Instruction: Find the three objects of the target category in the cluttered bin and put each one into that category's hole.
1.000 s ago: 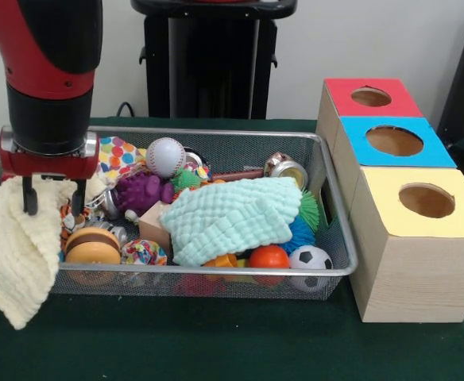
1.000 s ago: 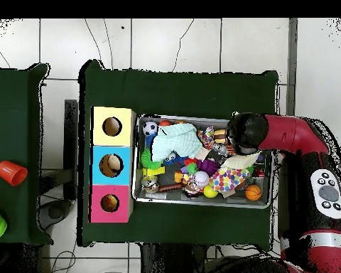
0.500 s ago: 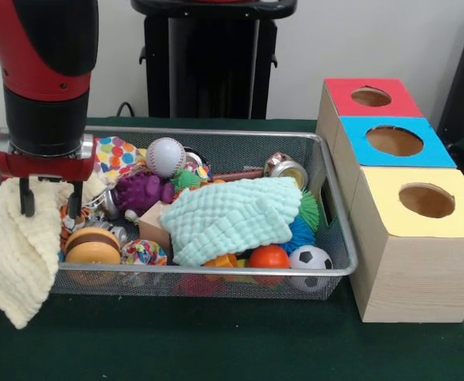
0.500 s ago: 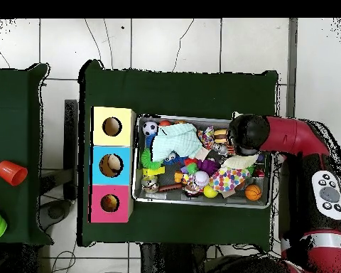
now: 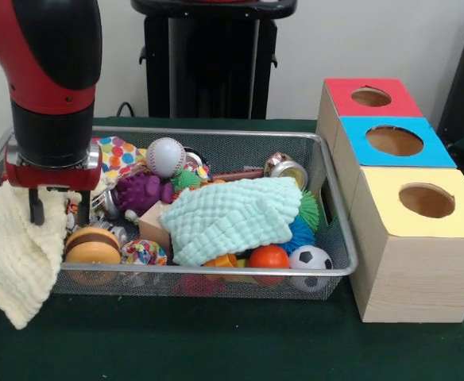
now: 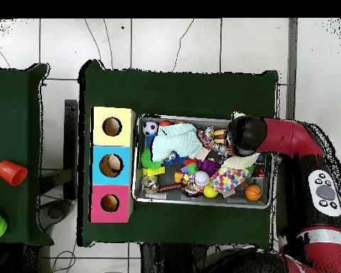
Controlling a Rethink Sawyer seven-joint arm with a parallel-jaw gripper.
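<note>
From the front I see my gripper [image 5: 52, 213] low over the 9 o'clock end of the wire-mesh bin [image 5: 216, 274]. One dark finger [image 5: 36, 208] lies against the pale yellow waffle cloth [image 5: 17, 254], which drapes over the bin's rim onto the green table cover [image 5: 216, 349]; whether the jaws pinch the cloth or stand released, I cannot tell. The task names no category, but if it is balls, the stitched baseball [image 5: 166, 156] sits at about 2 o'clock from the jaws, and the glossy orange ball [image 5: 268, 257] and soccer ball [image 5: 310, 258] lie side by side at the 4 o'clock corner, beside the mint waffle cloth [image 5: 240, 216]. All are round, so no long axis matters. Red, blue and yellow-topped wooden boxes [image 5: 395, 143] stand at 3 o'clock, each with a round hole.

From overhead the black wrist hides the gripper [image 6: 244, 135] at the bin's 3 o'clock end. The boxes [image 6: 111, 165] touch its 9 o'clock side, the soccer ball [image 6: 150, 129] just beside them, and a small basketball [image 6: 253, 192] lies at 5 o'clock.
</note>
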